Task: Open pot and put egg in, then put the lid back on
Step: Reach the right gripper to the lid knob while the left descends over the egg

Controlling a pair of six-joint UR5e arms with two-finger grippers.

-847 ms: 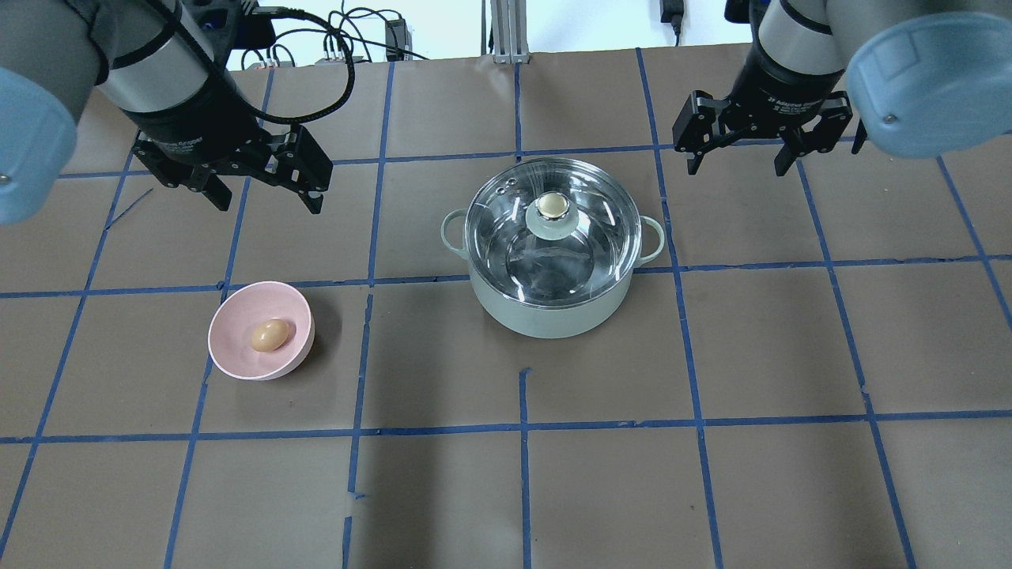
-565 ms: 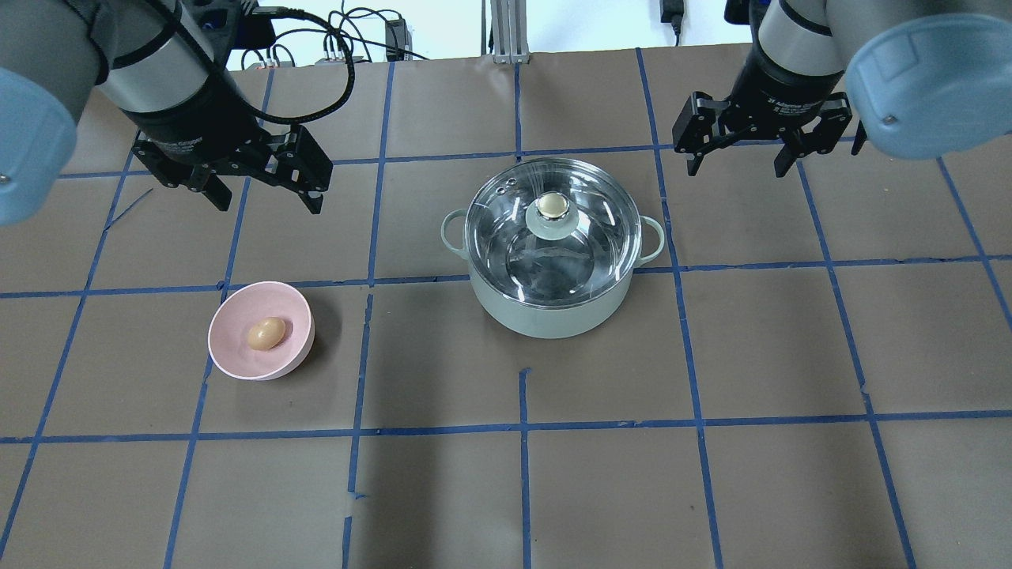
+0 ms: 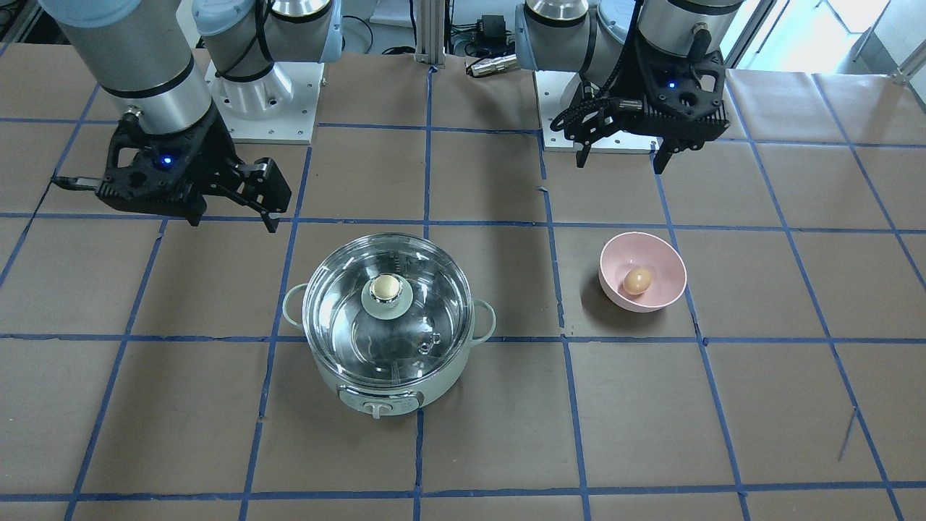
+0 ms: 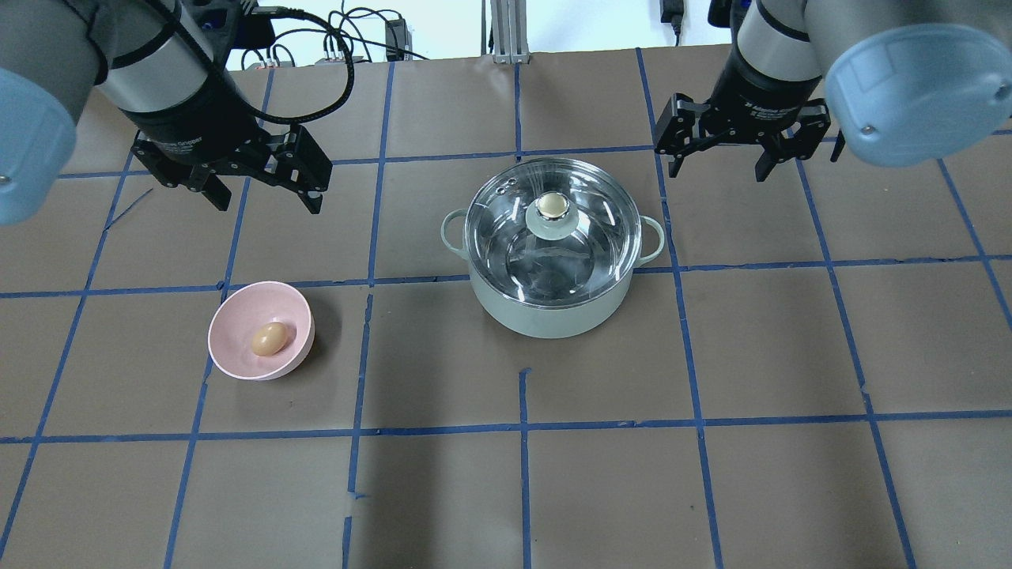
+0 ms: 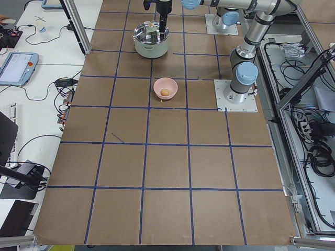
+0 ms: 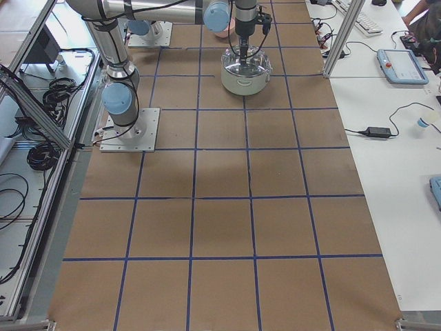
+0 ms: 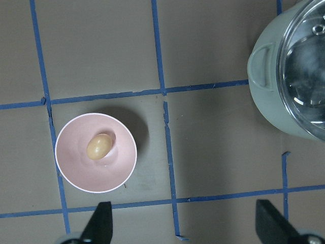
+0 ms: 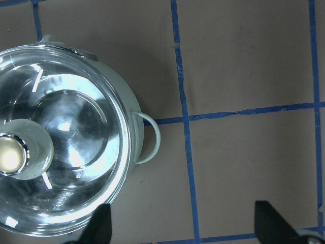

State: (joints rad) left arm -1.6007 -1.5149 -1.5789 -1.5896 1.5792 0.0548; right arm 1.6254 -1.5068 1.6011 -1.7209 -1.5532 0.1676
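Observation:
The mint-green pot stands mid-table with the glass lid on it, its shiny knob on top. The egg lies in a pink bowl to the pot's left. My left gripper is open and empty, hovering behind the bowl. My right gripper is open and empty, hovering behind the pot's right handle. The left wrist view shows the egg and the pot's edge. The right wrist view shows the lid and knob.
The table is brown paper with a blue tape grid. The arm bases stand at the robot's edge. Cables lie beyond the far edge. In the front view the pot's control knob faces away from the robot.
My right gripper has moved a little to the left, toward the pot. My left gripper, the pot, the lid and the bowl have stayed put.

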